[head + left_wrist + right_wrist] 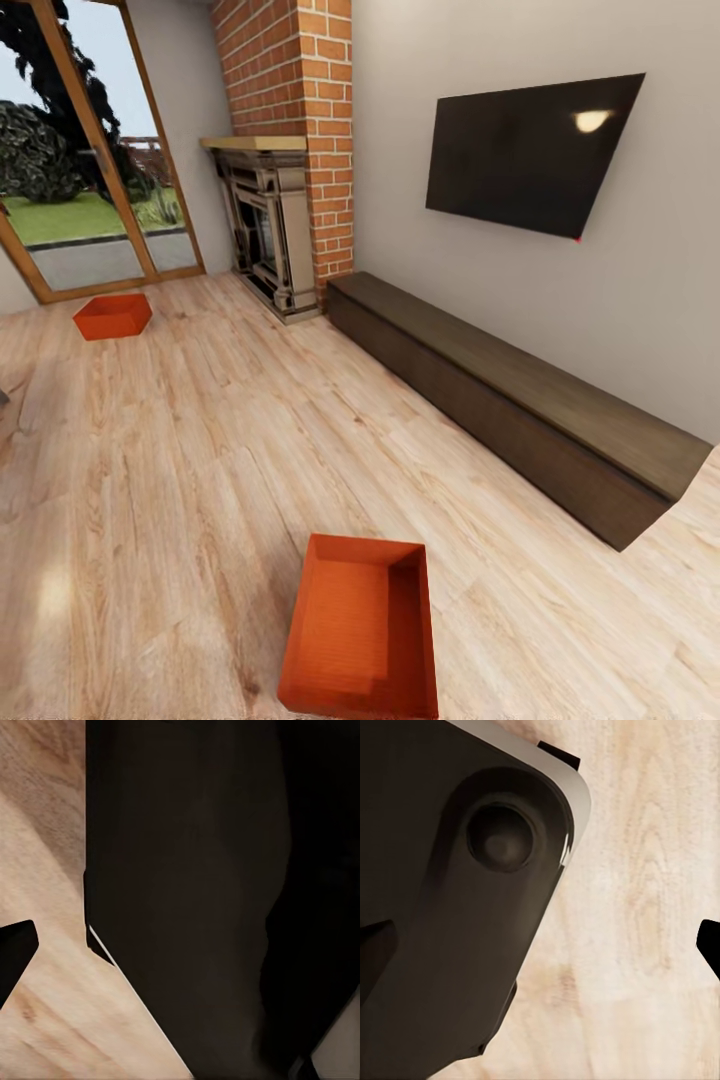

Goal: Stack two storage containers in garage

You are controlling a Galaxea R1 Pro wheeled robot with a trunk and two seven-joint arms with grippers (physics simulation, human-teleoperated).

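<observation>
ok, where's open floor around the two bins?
Wide bare planks between the near bin and the far bin by the glass doors. Also a strip between near bin and bench. Tightest behind the far bin.

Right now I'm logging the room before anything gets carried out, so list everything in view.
storage containers: two, orange-red, on the wood floor; near one at the bottom of the head view, far one by the glass doors
glass doors: wood-framed, far left
fireplace: one, brick chimney, back corner
TV: one, black, on the wall
bench: one, dark wood, along the wall under the TV
floor: light wood planks
robot parts: dark body panels close in the wrist views; gripper states cannot be told
</observation>
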